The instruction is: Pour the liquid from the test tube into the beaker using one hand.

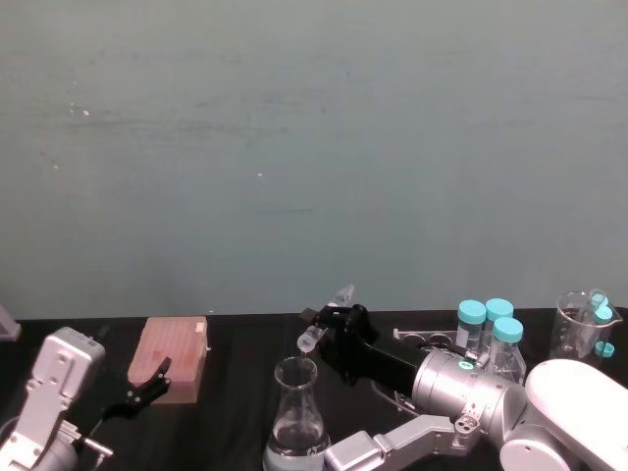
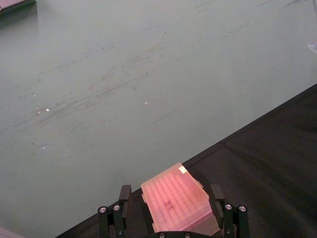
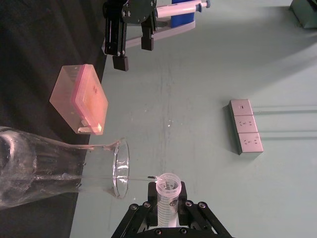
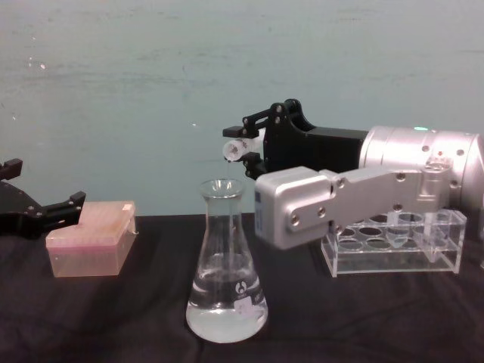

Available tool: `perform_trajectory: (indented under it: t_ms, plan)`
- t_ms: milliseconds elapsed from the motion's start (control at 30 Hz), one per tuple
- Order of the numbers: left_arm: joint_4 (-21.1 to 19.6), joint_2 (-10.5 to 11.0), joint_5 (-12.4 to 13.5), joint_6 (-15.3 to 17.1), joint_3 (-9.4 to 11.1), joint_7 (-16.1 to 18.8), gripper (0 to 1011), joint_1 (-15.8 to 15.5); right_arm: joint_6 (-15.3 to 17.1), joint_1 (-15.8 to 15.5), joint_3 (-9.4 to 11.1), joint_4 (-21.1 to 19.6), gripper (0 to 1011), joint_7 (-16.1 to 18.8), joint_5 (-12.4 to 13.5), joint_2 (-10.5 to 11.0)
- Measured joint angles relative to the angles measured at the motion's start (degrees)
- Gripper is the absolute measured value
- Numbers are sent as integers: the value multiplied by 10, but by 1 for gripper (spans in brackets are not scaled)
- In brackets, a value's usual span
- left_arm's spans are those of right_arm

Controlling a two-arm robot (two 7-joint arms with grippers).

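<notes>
- Black right jaws pinch the test tube [image 4: 236, 150] across its middle. Its open mouth projects clear of them, and a mid-length grip is judged to keep the tube steady while it is tipped.
- Test tube lies close to horizontal with its mouth slightly low. The mouth is just above the flared rim of the beaker [image 4: 225, 280] and does not touch it, so liquid can fall straight into the narrow neck. Whether any is running at this moment cannot be told.
- Beaker stands upright on the black desk [image 4: 128, 333] with clear liquid about halfway up its conical body. The pour is therefore judged under way or near its end.
- Right arm [image 4: 412, 162] reaches in level from the right, its wrist rolled so that one arm alone does the tipping.
- Clear rack [image 4: 393, 242] stands behind that arm, apart from the beaker. Teal-capped tubes [image 1: 488, 329] stand near it, out of the pouring path.
- Left jaws are spread and hold nothing. They hang just beside the pink box [image 4: 89, 246] at the desk's left, well apart from the beaker, and the left arm [image 1: 49, 392] is idle, as a one-handed task requires.
- Risk, as a judgement: a slight offset between mouth and neck would send drops down the outside of the glass.
</notes>
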Motion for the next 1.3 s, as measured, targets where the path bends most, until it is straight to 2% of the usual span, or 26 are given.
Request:
perform_trajectory:
  t_ms: [500,1300]
  plan:
    - [0,0,0,0,0,0,1000,0,7,10,-16,7,215,-14,-16,-2]
    - [0,0,0,0,0,0,1000,0,22,24,-42,26,215,-67,-64,1]
